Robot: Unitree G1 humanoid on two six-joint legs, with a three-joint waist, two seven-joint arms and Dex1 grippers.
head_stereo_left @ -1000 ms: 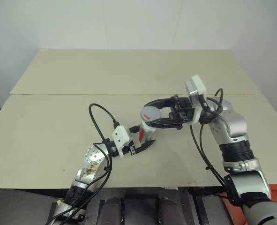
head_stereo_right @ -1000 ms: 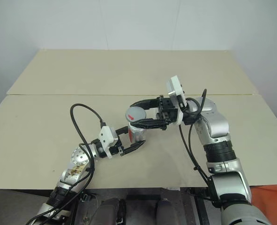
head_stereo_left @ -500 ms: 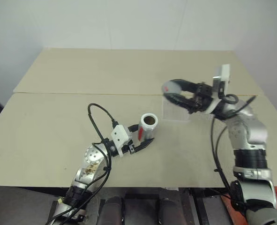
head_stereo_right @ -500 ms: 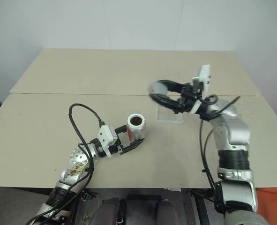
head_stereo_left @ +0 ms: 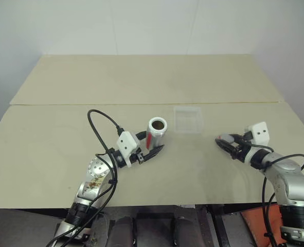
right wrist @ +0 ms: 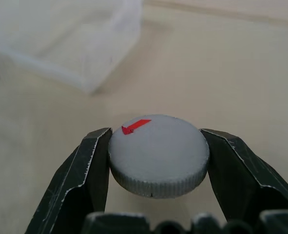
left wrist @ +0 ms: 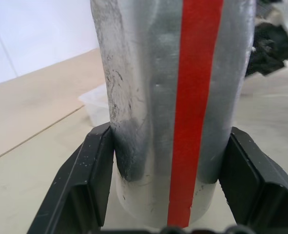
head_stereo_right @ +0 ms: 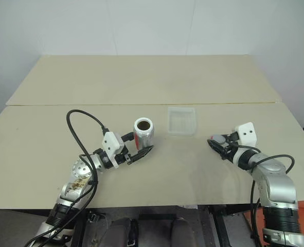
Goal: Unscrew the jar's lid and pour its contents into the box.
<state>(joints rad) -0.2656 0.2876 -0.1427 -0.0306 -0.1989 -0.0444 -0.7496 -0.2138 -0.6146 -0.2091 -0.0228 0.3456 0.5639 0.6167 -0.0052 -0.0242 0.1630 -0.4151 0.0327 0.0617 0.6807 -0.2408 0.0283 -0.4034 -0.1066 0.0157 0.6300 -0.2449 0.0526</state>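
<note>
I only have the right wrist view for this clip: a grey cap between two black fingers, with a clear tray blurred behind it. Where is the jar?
Observer: The jar stands upright on the table, clamped by the left gripper.
Operator: Is it open?
Observer: Yes, its mouth is uncovered, with brown contents showing inside.
Operator: Where is the tray from there?
Observer: The box sits to the jar's right, apart from it and from the lid.

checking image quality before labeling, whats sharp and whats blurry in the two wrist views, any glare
Left wrist view: the jar and fingers are sharp, the table and box behind are soft. Right wrist view: the lid is crisp, the box blurred. No strong glare in either, just a soft sheen on the jar.
</note>
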